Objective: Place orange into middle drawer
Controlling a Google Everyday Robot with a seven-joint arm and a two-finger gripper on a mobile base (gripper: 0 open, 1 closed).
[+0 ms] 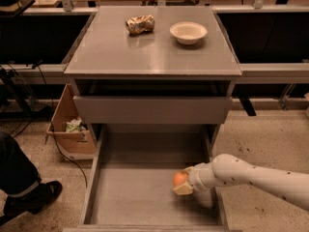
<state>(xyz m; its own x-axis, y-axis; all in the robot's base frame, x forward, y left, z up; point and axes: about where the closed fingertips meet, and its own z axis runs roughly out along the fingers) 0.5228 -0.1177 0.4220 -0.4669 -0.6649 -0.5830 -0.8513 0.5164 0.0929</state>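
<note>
The orange (180,178) is a small round glossy fruit held in my gripper (184,183), which is shut on it. The white arm reaches in from the right. The gripper holds the orange low inside the open middle drawer (140,192), over the right part of its flat grey floor, near the right side wall. I cannot tell whether the orange touches the floor.
A crumpled gold foil packet (140,24) and a shallow white bowl (188,32) sit on the cabinet top. The closed upper drawer front (152,109) is above the open drawer. A cardboard box (69,124) stands at the left. A person's leg and shoe (24,187) are at the lower left.
</note>
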